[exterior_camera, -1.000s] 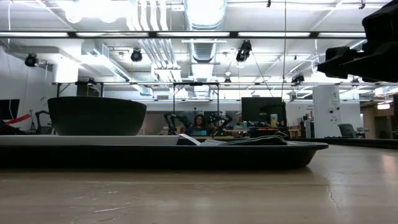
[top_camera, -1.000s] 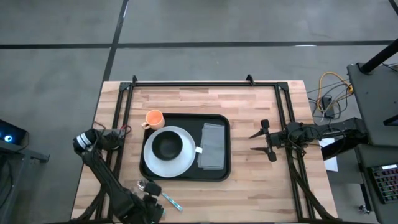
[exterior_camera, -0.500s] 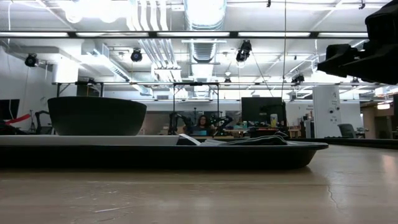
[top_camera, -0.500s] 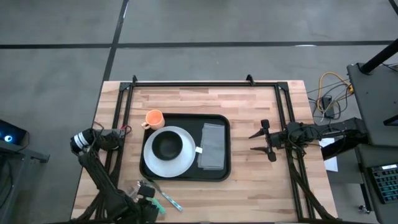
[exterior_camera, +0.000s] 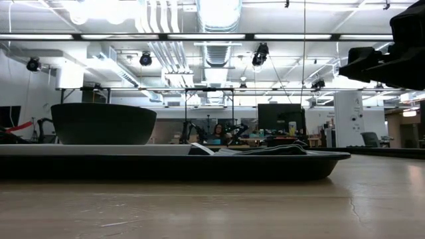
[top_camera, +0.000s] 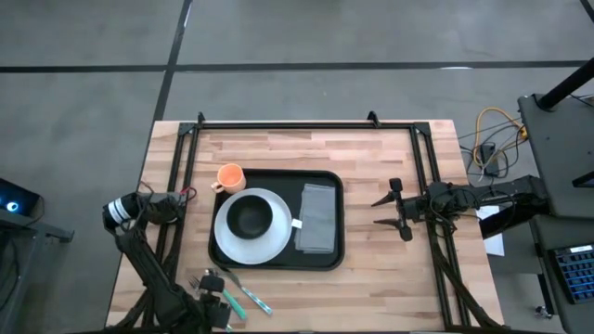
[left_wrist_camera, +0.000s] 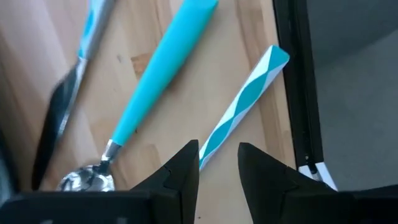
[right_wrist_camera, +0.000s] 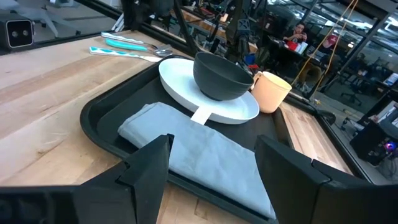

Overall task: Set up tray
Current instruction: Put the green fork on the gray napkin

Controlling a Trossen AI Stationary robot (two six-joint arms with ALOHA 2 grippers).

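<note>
Partly hidden left pincer, fork handle between fingers

Colours we saw on the wooden table

We noted a black tray holding a white plate, dark grey bowl and grey napkin; an orange cup on it; turquoise-handled cutlery and a turquoise-and-white patterned fork handle on pale wood.

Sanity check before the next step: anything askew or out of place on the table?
Mostly tidy. The cutlery lies off the tray, at the near table edge by the left gripper. The orange cup sits in the tray's far-left corner. Nothing is spilled.
</note>
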